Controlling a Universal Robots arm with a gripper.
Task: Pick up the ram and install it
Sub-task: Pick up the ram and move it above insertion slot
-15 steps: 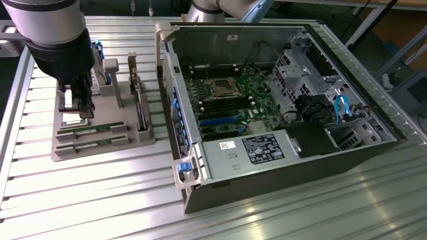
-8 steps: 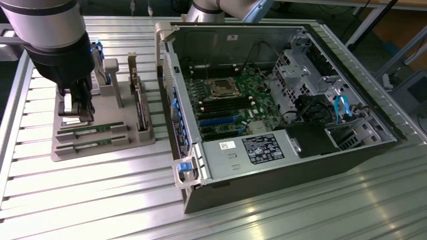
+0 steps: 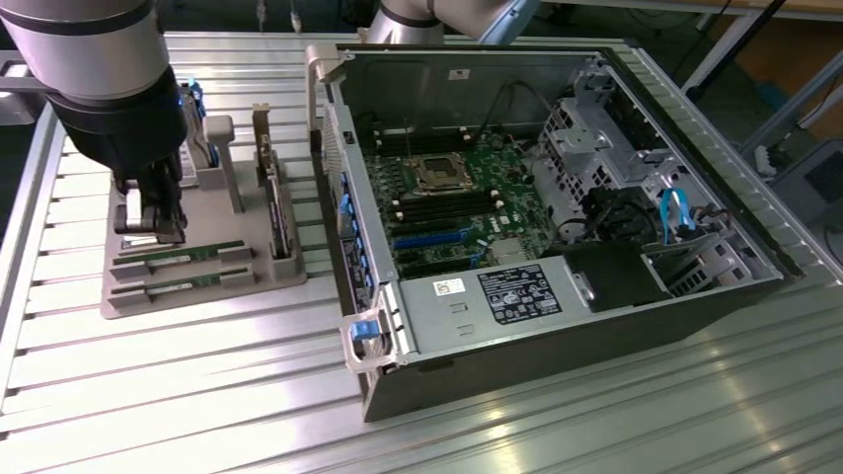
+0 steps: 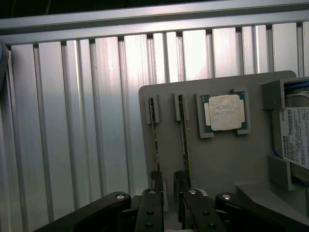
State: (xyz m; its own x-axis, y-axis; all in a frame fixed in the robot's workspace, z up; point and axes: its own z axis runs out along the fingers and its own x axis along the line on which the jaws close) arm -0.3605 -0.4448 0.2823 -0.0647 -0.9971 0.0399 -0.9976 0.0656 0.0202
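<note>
Presently the gripper [image 3: 156,233] [image 4: 167,186] hangs just above one end of the ram [image 3: 178,255] [image 4: 185,140]. Its fingers are spread and nothing is between them. The ram stands on edge in a slot of the grey holder tray [image 3: 197,301] [image 4: 222,164] on the slatted aluminium table [image 3: 158,395]. It is a long, narrow green board. A second ram stick [image 3: 178,282] [image 4: 154,140] stands parallel just beside it, and the square processor chip [image 4: 224,112] sits on the ram's other side. Which stick the fingers line up with cannot be told. The open computer case [image 3: 461,59] stands to the exterior view's right, close beside the tray.
</note>
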